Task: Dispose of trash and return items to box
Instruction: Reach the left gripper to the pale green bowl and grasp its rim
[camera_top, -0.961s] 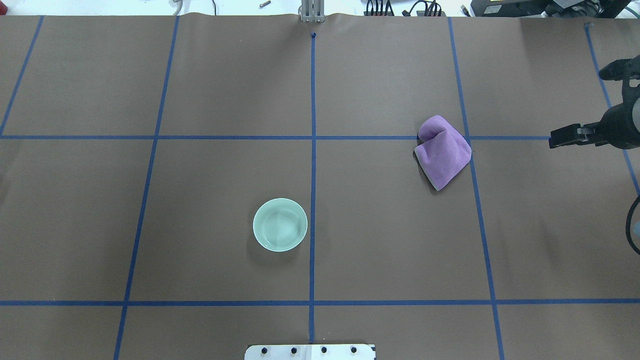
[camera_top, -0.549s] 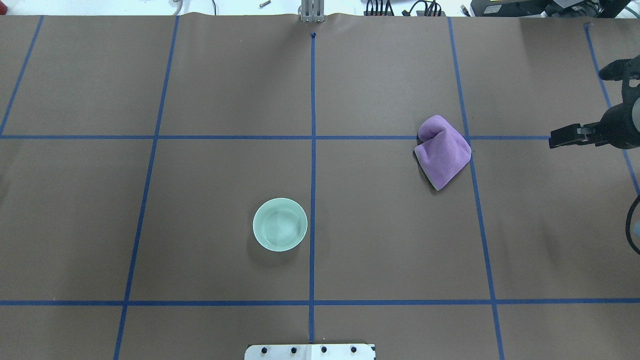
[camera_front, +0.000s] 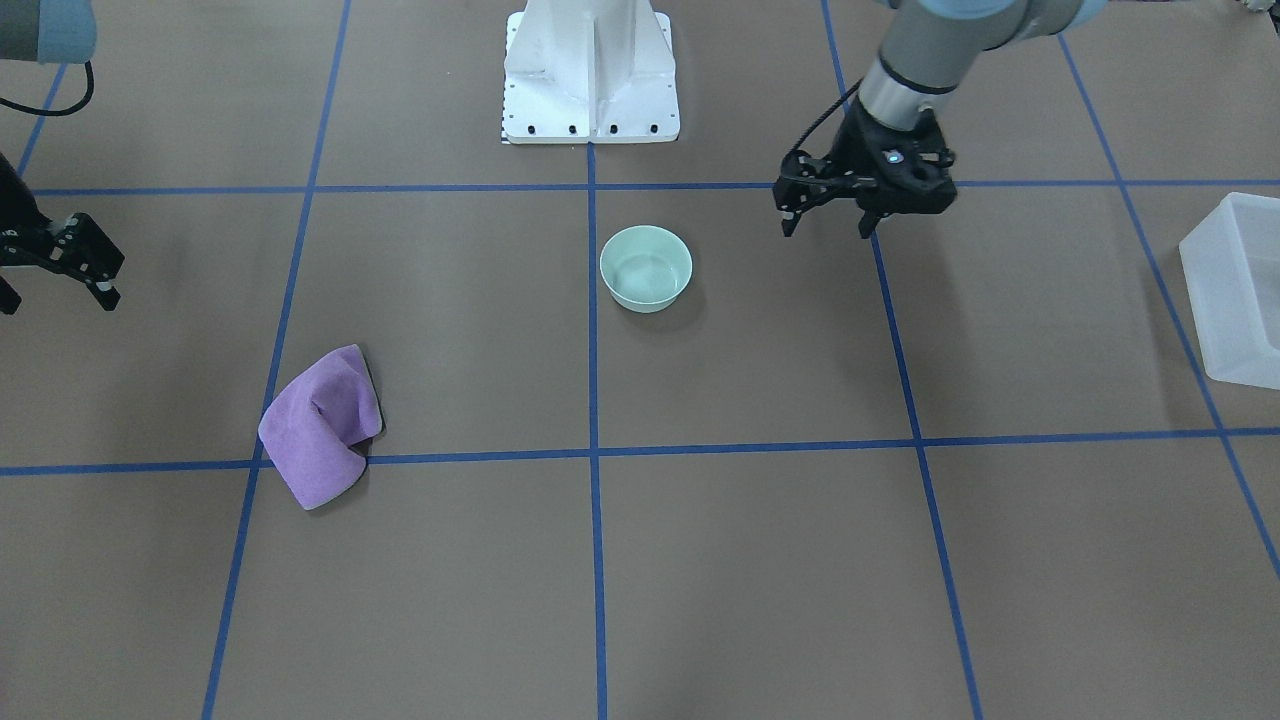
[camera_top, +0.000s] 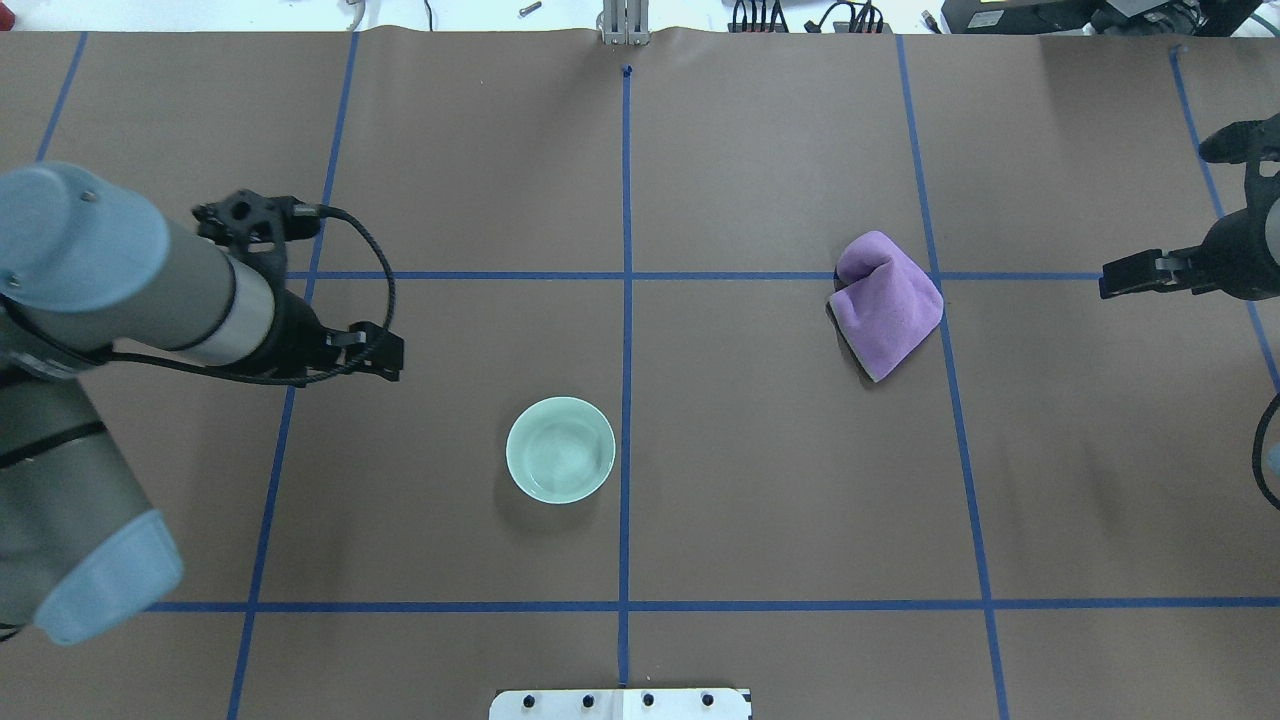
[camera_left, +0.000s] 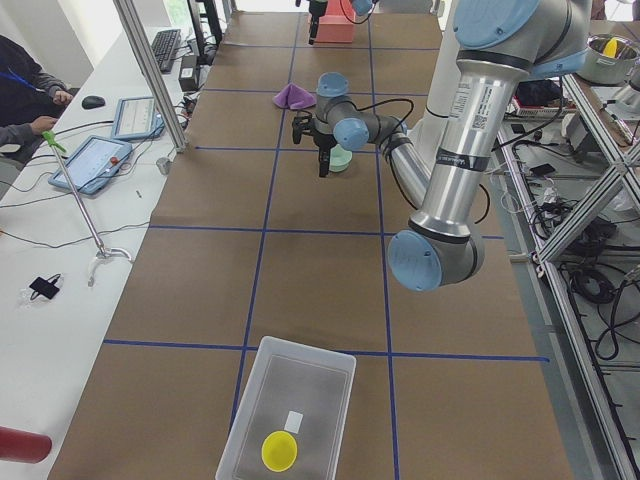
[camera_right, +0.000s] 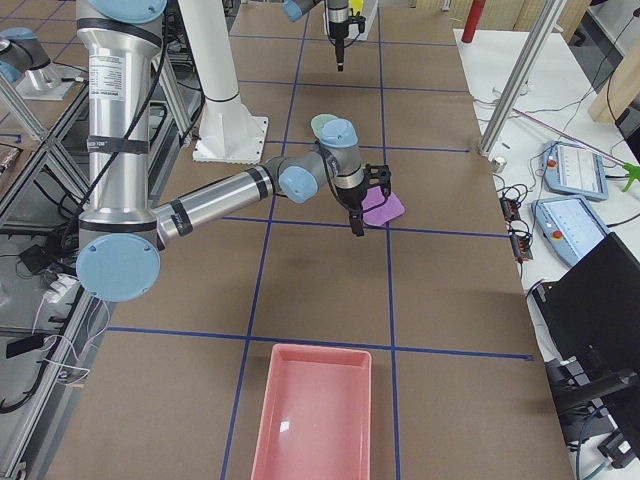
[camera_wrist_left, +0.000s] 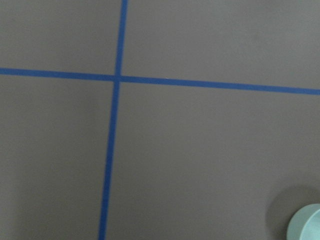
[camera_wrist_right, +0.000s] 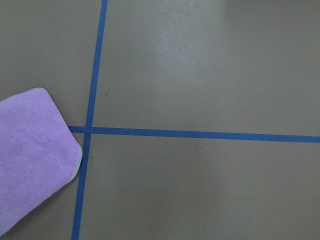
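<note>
My left tool (camera_front: 828, 222) hangs open over the desk (camera_front: 760, 560), near the upright bowl (camera_front: 646, 268) at its centre and well apart from the box (camera_front: 1240, 290); I judge this the reach, and next I must straddle its rim, descend and close.

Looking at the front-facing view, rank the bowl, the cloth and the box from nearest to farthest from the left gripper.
1. The bowl, just to the view's left of the left gripper, by the centre line.
2. The box, at the view's right edge.
3. The cloth, far off on the view's left.
</note>
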